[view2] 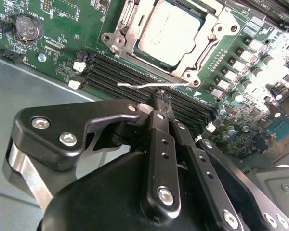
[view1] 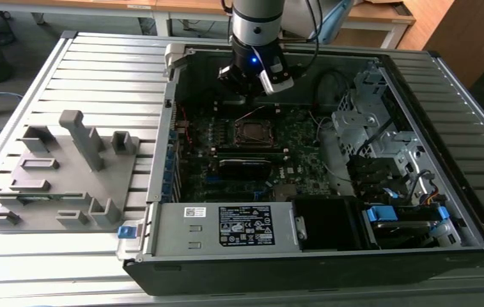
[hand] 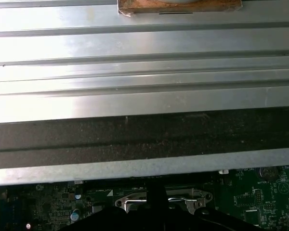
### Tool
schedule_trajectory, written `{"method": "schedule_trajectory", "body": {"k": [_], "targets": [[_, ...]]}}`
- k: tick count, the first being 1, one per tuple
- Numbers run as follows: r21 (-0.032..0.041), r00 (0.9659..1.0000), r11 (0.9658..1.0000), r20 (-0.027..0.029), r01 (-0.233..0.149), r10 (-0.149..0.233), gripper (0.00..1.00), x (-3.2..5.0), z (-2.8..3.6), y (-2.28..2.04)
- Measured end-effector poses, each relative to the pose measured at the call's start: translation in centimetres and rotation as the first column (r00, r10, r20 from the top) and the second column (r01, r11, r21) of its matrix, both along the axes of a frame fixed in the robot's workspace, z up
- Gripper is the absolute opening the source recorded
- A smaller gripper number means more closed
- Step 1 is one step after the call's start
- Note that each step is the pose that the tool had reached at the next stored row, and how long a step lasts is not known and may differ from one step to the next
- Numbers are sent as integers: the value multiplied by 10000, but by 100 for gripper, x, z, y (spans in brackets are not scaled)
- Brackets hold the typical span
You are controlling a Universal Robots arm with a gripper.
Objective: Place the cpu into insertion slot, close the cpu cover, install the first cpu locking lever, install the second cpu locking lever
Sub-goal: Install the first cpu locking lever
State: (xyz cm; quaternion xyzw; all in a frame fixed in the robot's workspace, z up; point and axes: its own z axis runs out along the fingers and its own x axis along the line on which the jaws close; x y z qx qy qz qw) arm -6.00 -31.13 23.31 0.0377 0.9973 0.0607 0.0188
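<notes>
- Right at my wrist, my gripper (view2: 161,98) has its fingers drawn tight together, tips touching a thin silver locking lever (view2: 135,84).
- Just past it, black memory slots (view2: 115,70) cross the green board (view2: 62,33).
- Beyond, the cpu (view2: 168,31) lies in the insertion slot (view1: 253,131), with the cpu cover (view2: 221,21) flat over its edges.

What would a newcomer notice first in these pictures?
The open computer case lies on the slatted table, with the arm reaching inside. In the second wrist view the gripper pinches a thin locking lever beside the cpu, which sits under its closed cpu cover.
</notes>
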Motion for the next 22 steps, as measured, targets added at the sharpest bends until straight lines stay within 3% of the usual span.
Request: {"method": "schedule_trajectory", "body": {"k": [15,22], "targets": [[6,9999,9999,-1,-127,127,11,0,-3,0],[-3,9972,9972,3,743,-743,11,0,-21,0]]}}
